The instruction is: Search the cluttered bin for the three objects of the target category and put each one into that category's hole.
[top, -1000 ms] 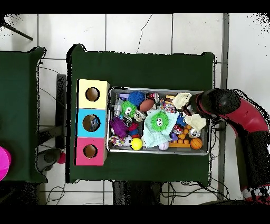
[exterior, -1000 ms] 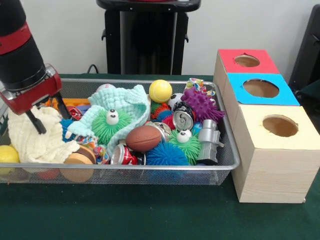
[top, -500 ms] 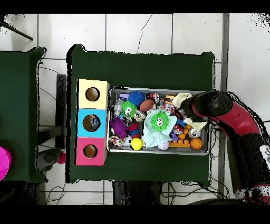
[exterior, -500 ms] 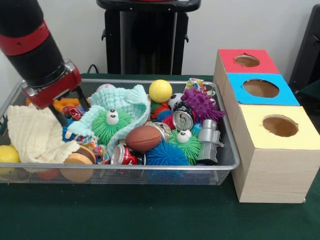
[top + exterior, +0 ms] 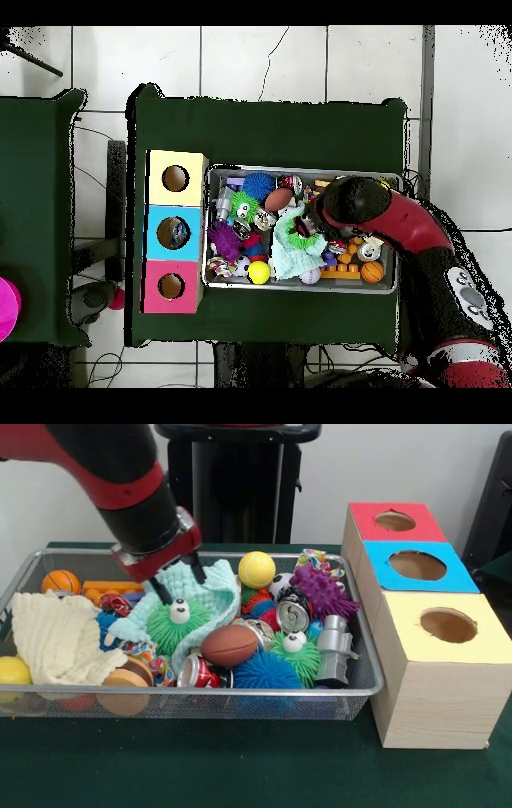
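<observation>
We held our claw (image 5: 178,582) open at centre-left of the silver wire-mesh bin (image 5: 364,678), over the soft, light green spiky ball (image 5: 177,626), likely best pinched across its squashy body.

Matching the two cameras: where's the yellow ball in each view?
Front view: yellow ball at the bin's far rim, right of the tool.
Overhead view: yellow ball at the bin's bottom rim, left part.
Shared landmark: purple spiky ball beside it, toward the hole.
</observation>
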